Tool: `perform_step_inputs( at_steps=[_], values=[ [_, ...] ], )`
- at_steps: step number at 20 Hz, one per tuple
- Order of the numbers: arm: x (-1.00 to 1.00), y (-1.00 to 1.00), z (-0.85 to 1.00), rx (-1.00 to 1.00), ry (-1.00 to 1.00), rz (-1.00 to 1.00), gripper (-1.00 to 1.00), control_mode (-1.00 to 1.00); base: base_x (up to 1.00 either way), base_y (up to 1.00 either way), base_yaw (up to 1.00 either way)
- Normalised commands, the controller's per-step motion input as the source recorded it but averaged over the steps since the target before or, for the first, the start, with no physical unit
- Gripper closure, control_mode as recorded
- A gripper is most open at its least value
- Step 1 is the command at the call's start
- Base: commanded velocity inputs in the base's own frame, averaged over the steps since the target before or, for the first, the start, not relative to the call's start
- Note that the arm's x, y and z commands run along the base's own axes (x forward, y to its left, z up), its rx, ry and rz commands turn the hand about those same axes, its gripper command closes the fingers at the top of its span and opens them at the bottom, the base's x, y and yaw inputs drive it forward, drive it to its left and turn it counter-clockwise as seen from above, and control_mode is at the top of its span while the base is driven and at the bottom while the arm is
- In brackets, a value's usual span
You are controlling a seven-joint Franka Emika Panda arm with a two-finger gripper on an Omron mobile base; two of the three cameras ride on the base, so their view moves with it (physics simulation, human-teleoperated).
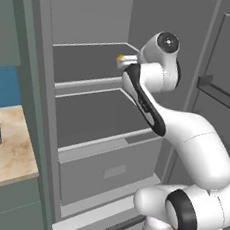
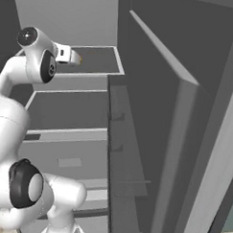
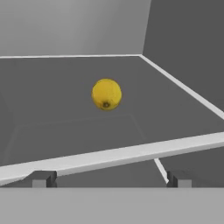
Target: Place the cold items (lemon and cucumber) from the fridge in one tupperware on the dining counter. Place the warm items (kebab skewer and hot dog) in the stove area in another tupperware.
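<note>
- Yellow lemon (image 3: pixel 106 93) sits alone on the dark upper shelf (image 3: pixel 65 113) of the open fridge (image 1: pixel 91 29), toward the middle of the shelf and away from the back wall and the side wall.
- A small sliver of yellow shows just past the robot's wrist in the left base view, where the lemon (image 1: pixel 120 57) lies on that same shelf (image 1: pixel 85 61).
- The end effector (image 3: pixel 110 178) is spread wide: its two dark fingertips (image 3: pixel 42 178) stand far apart at the bottom of the hand view, nothing between them.
- It hovers at the front lip of the shelf, a pale edge strip crossing just above the fingertips; the lemon lies beyond that strip, not touched.
- In the right base view the end effector (image 2: pixel 77 58) points into the fridge at the level of the upper shelf (image 2: pixel 99 60).
- A second, lower shelf (image 1: pixel 99 115) and a grey drawer (image 1: pixel 111 172) sit beneath it.
- The fridge door (image 2: pixel 150 153) stands open to the robot's right.
- A beige countertop (image 1: pixel 5 150) lies to the left of the fridge, with a blue wall patch behind it.
</note>
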Motion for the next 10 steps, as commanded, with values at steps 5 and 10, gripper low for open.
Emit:
perform_step_inputs(
  at_steps=[5, 10],
  values=[
    [0.32, 0.01, -0.05, 0.0, 0.02, 0.0, -1.0, -1.0, 0.0, 0.0, 0.0],
    [0.27, 0.04, -0.07, 0.0, 0.04, 0.0, -1.0, -1.0, 0.0, 0.0, 0.0]
  ],
)
